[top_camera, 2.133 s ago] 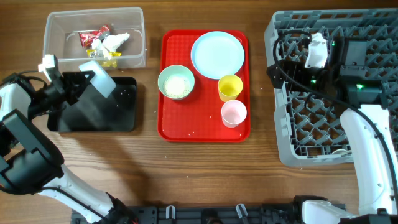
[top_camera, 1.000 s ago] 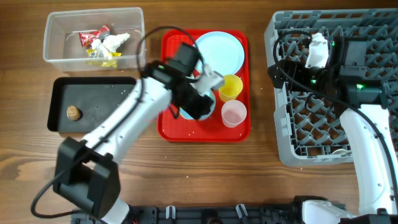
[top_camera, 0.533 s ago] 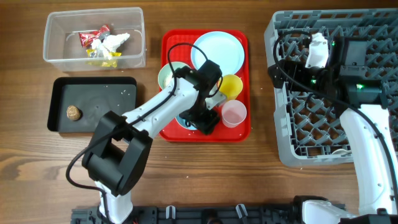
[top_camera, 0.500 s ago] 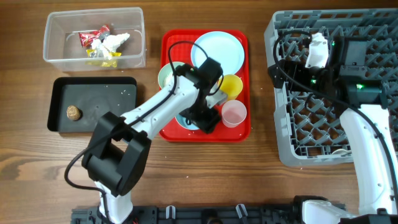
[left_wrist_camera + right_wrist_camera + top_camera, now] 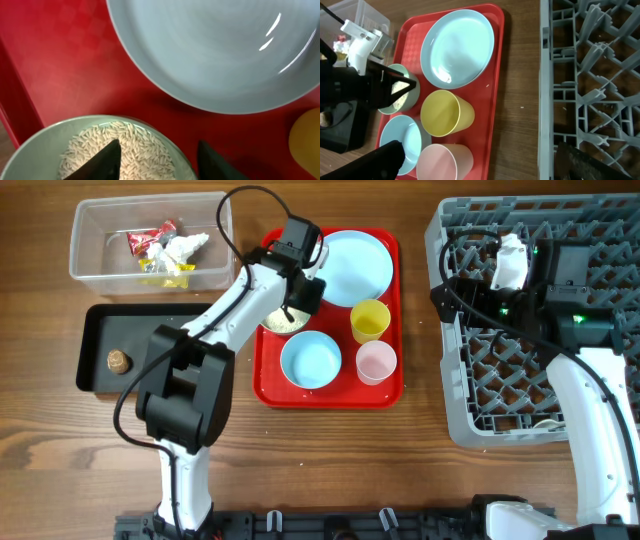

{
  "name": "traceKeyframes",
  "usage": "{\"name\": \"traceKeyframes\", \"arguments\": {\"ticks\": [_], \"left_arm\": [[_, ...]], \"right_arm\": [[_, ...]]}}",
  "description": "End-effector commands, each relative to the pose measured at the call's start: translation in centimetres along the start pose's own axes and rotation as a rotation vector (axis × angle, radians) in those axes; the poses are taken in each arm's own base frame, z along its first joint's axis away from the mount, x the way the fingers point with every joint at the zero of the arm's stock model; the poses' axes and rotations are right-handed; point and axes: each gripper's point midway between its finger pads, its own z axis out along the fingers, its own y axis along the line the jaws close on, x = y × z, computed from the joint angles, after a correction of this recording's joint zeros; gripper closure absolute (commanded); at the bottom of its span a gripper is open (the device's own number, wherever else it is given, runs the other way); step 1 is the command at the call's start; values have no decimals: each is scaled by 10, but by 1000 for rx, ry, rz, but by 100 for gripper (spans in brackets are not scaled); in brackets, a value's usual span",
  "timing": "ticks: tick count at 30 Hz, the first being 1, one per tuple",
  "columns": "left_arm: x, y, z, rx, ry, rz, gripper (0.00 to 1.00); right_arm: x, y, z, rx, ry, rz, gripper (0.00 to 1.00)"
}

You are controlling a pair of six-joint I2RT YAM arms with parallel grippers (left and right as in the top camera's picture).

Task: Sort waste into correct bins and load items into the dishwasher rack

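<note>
My left jaws stand apart and hold nothing; in the left wrist view one fingertip (image 5: 106, 161) hangs over the rice and the other sits outside the rim, so they straddle the edge of the rice bowl (image 5: 276, 321); whether either pad touches it, I cannot tell. My right jaws are spread wide and empty, parked over the left edge of the dishwasher rack (image 5: 500, 395) on the right of the desk.

Just beside the rice bowl on the red tray (image 5: 272, 388) sit the empty bowl (image 5: 310, 361), the plate (image 5: 357, 268), the yellow cup (image 5: 370, 320) and the pink cup (image 5: 376, 362); further left lie the clear tub (image 5: 92, 272) and, below it, the black tray (image 5: 160, 365).

As I judge it, the dry waste is sorted: the tissue (image 5: 186, 246) and wrappers (image 5: 152, 242) lie in the clear tub; the brown food bit (image 5: 118, 360) lies in the black tray with a few pale specks. What remains is emptying the rice, then loading; the rack holds no dish yet.

My count: two bowls, one plate, two cups, all on the red tray; two bins; one rack; one tissue; one brown bit; wrappers at least two, red and yellow, though the heap is too tangled to count surely.
</note>
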Motion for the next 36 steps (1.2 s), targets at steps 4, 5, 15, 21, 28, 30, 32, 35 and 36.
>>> {"name": "traceKeyframes", "arguments": {"ticks": [4, 5, 15, 21, 28, 30, 32, 35, 36], "left_arm": [[10, -3, 9, 6, 44, -31, 89], [11, -3, 9, 8, 48, -43, 89], [27, -2, 17, 5, 81, -77, 96], [-5, -2, -52, 11, -29, -133, 96], [20, 63, -135, 62, -27, -408, 96], [35, 82, -138, 98, 16, -487, 96], [54, 107, -141, 141, 55, -581, 96], [71, 118, -152, 274, 75, -585, 96], [74, 121, -159, 354, 54, -572, 96]], "right_arm": [[-2, -2, 1, 17, -2, -1, 0], [-2, -2, 1, 16, -2, -1, 0], [-2, -3, 0, 24, -2, -1, 0], [-2, -3, 0, 24, -2, -1, 0], [-2, -6, 0, 39, -3, -1, 0], [-2, -5, 0, 38, -4, -1, 0], [-2, -6, 0, 39, -4, -1, 0], [-2, -5, 0, 38, -4, -1, 0], [-2, -5, 0, 38, -4, -1, 0]]}}
